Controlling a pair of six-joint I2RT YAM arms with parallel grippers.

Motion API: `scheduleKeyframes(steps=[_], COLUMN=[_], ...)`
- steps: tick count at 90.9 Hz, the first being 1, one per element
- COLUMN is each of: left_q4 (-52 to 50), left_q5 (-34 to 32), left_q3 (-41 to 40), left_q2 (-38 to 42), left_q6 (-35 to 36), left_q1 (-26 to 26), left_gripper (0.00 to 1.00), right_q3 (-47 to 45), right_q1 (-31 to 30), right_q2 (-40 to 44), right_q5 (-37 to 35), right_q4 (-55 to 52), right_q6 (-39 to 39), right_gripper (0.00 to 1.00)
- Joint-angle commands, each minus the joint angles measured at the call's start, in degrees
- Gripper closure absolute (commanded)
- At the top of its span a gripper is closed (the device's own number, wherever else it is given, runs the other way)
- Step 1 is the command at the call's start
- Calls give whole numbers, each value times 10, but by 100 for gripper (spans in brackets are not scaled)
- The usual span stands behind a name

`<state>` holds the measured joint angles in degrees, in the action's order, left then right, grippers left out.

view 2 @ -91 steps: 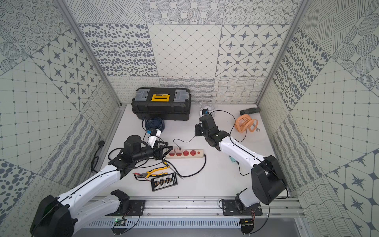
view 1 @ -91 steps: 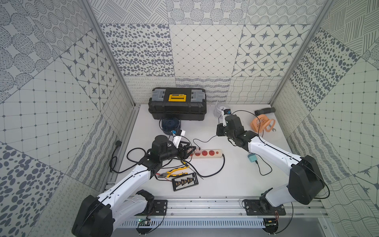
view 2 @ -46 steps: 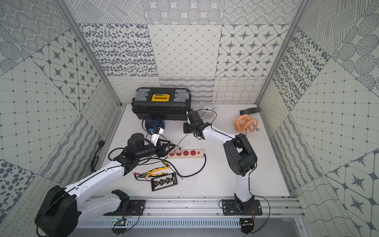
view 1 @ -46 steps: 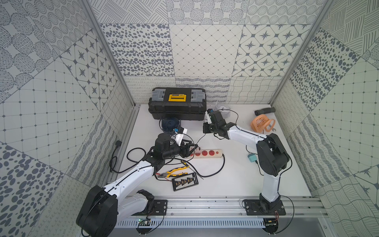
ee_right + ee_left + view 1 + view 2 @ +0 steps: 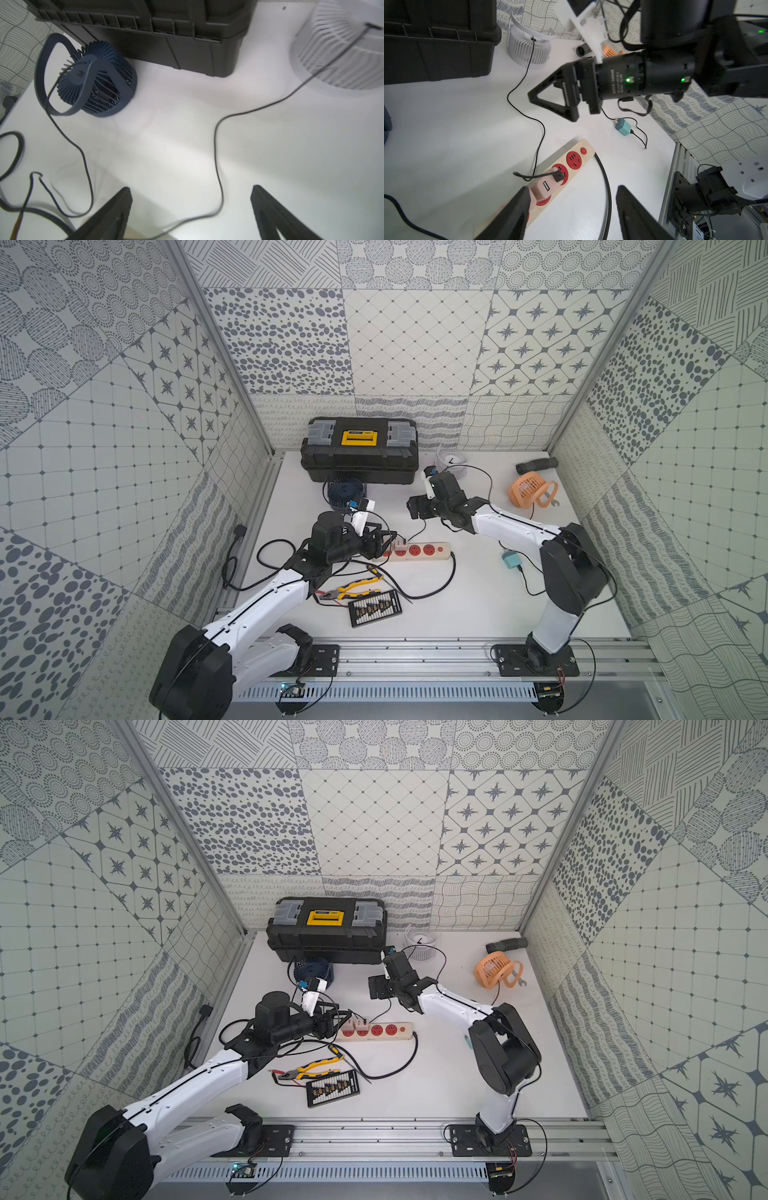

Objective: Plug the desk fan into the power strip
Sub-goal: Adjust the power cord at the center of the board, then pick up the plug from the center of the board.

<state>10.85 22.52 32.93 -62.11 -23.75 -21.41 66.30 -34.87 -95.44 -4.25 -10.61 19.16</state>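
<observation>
Power strip, the long cream-beige bar with round red sockets (image 5: 445, 549), lies mid-table between the arms. The thin black cable (image 5: 537, 133) from the white round desk fan (image 5: 451, 460) ends in a pink adapter block (image 5: 544, 188) seated on it. The right gripper (image 5: 191, 188), pinched a second ago, now gapes empty. The left gripper (image 5: 572, 189) has loosened, both fingers clear above the adapter. Plugging looks done.

a black toolbox (image 5: 359, 450) with a yellow latch stands along the table's (image 5: 478, 614) back edge, toward its back left corner. a black ribbed tube (image 5: 536, 465) lies in the back right corner. yellow-handled pliers (image 5: 353, 588) lie toward the front edge, a black abacus (image 5: 375, 608) just beside them.
</observation>
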Motion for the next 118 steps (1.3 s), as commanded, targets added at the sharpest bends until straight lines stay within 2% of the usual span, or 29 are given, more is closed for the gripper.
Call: scheduleKeyframes(steps=[1,9,18,34,59,80,101,108,118], left_q4=[-19,-17,-15,-25,-51,-60,-57,-59,-57], left_q5=[-30,-37,-38,-26,-33,-28,-35,-35,-33], left_q3=[-10,-20,-25,-23,-26,-23,-33,-33,-32], left_q2=[15,23,26,32,61,64,76,77,74], left_q6=[19,20,21,23,29,30,26,26,26], left_q1=[0,0,0,0,0,0,0,0,0], left_gripper=[30,28,27,27,26,26,26,26,26], right_q3=[-72,-140,-190,-208,-274,-271,-266,-268,-260], right_q1=[18,47,98,216,312,347,349,334,281], right_q2=[121,199,249,254,264,221,191,191,190], right_q5=[-44,-57,-60,-37,46,71,115,136,126], right_q4=[9,-26,-85,-193,-210,-208,-208,-207,-201], right_q6=[24,56,80,91,109,95,81,84,97], right_gripper=[3,3,3,3,3,3,6,9,13])
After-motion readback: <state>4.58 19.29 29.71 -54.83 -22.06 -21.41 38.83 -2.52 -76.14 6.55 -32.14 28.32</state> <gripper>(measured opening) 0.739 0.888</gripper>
